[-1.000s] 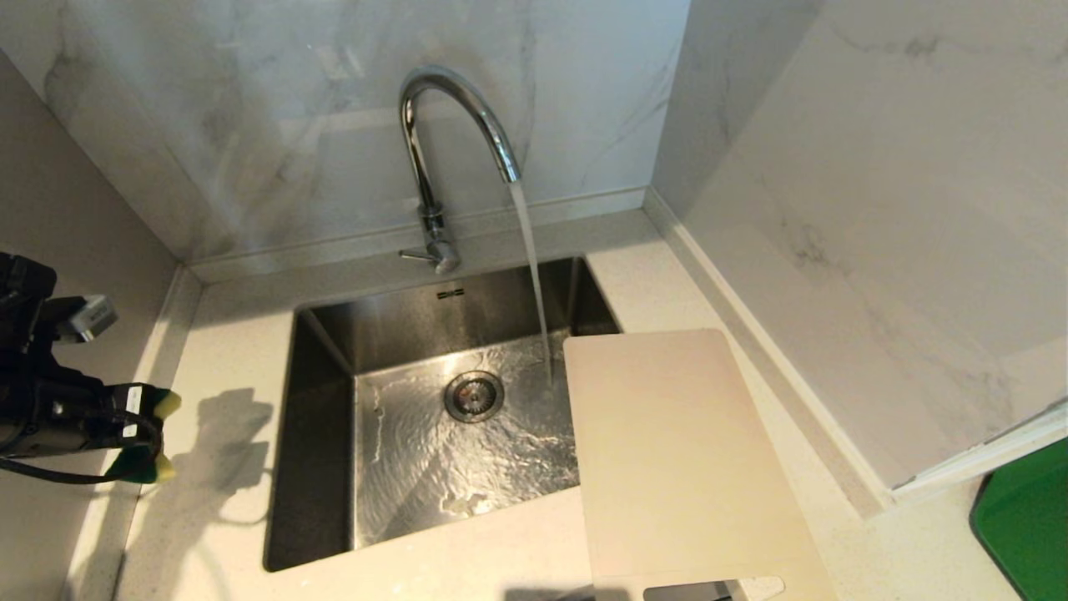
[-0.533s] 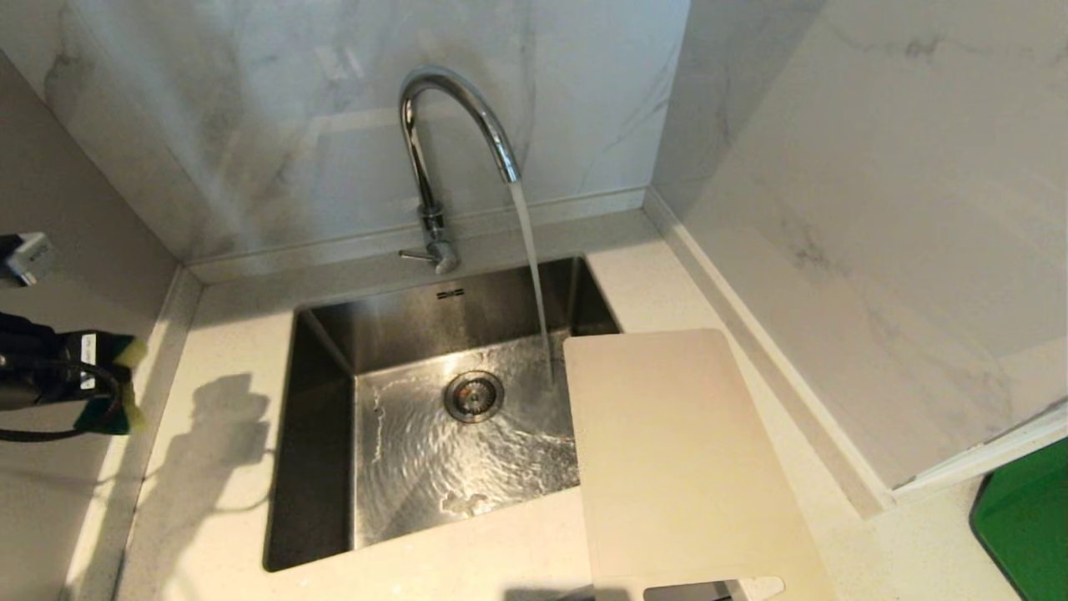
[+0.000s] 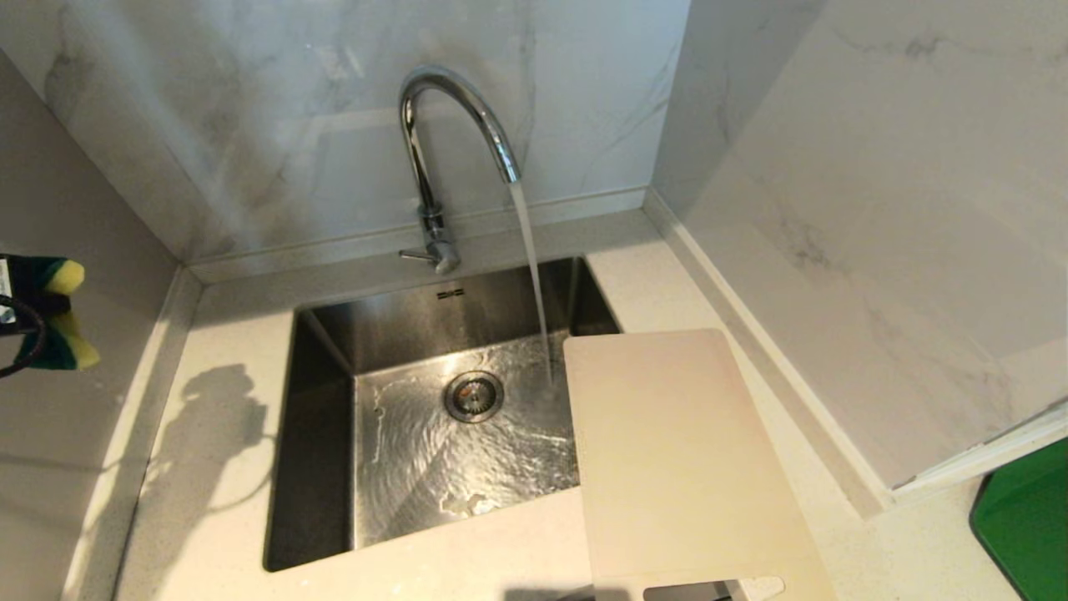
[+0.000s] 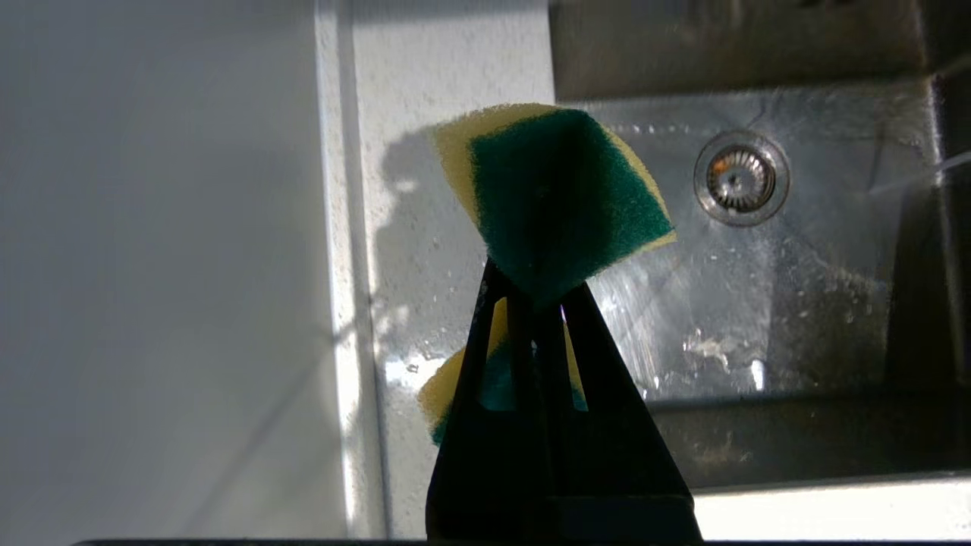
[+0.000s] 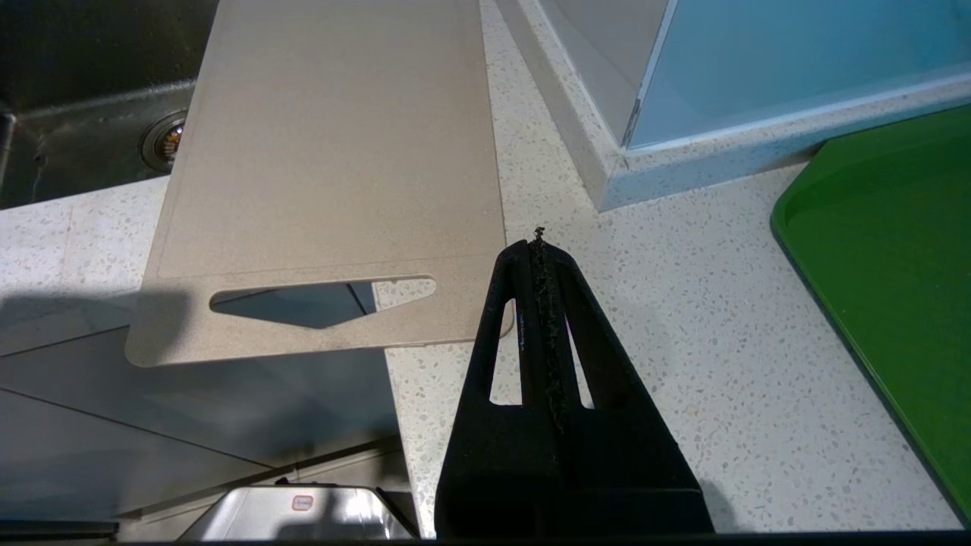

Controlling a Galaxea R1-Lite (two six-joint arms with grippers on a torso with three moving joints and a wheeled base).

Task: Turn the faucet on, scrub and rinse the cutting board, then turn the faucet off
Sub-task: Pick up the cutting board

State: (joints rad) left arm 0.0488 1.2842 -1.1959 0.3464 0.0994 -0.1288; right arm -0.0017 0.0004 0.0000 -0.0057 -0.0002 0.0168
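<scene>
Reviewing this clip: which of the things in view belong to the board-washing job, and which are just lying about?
Part of the job:
faucet, running
cutting board, lying partly over the sink
sponge, pinched in the left gripper

Lying about:
green tray on the counter
right gripper, shut and empty, over the counter beside the board

walls: grey-veined white marble (image 3: pixel 250 125), meeting in a corner | counter (image 3: pixel 225 334): pale speckled stone with raised back ledge | sink (image 3: pixel 400 334): steel basin set in counter | light: bright, hard shadows on counter
</scene>
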